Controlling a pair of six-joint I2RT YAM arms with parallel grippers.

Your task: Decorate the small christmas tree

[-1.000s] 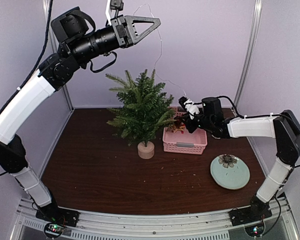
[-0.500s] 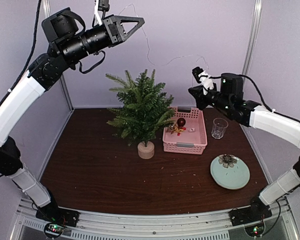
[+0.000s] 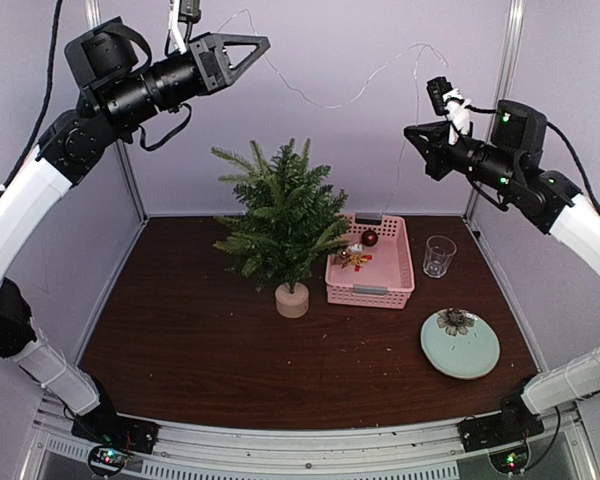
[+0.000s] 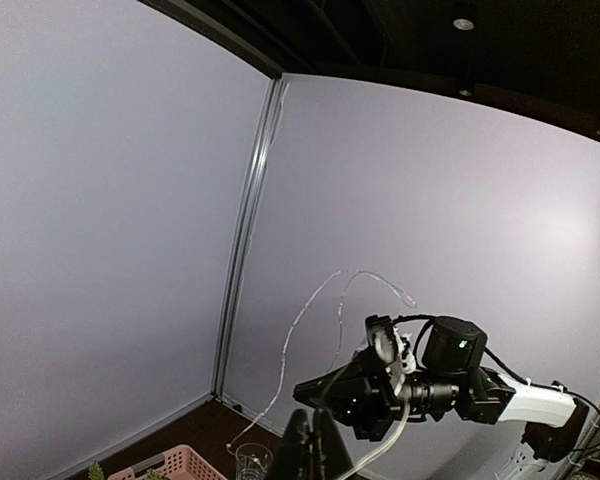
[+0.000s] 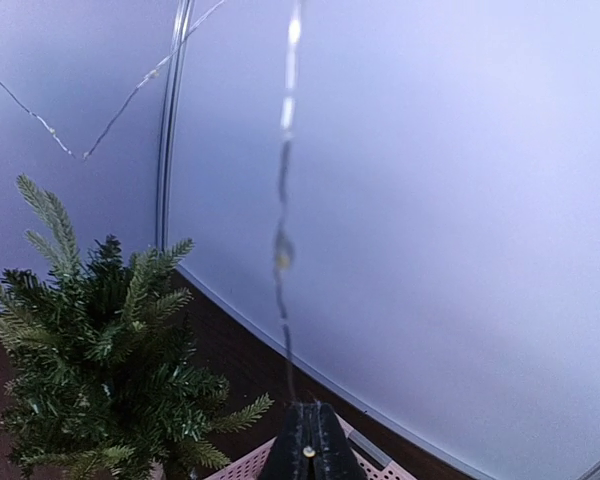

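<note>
The small christmas tree (image 3: 282,218) stands on its pale stump at the table's middle, left of the pink basket (image 3: 371,283); it also shows in the right wrist view (image 5: 90,350). A thin wire string of lights (image 3: 325,104) hangs between both grippers, high above the tree. My left gripper (image 3: 264,43) is shut on one end at the upper left; its fingers (image 4: 302,450) show pressed together on the wire (image 4: 298,322). My right gripper (image 3: 410,131) is shut on the other part at the upper right, and the wire (image 5: 283,240) rises from its closed tips (image 5: 308,452).
The basket holds a red bauble (image 3: 369,238) and a gold ornament (image 3: 352,258). A clear glass (image 3: 439,255) stands right of the basket. A pale green plate (image 3: 477,358) with a dark flower-like piece (image 3: 456,321) lies at the front right.
My right gripper has risen from the basket up and to the right, drawing the wire with it. My left gripper has shifted left. The wire now spans between them.
</note>
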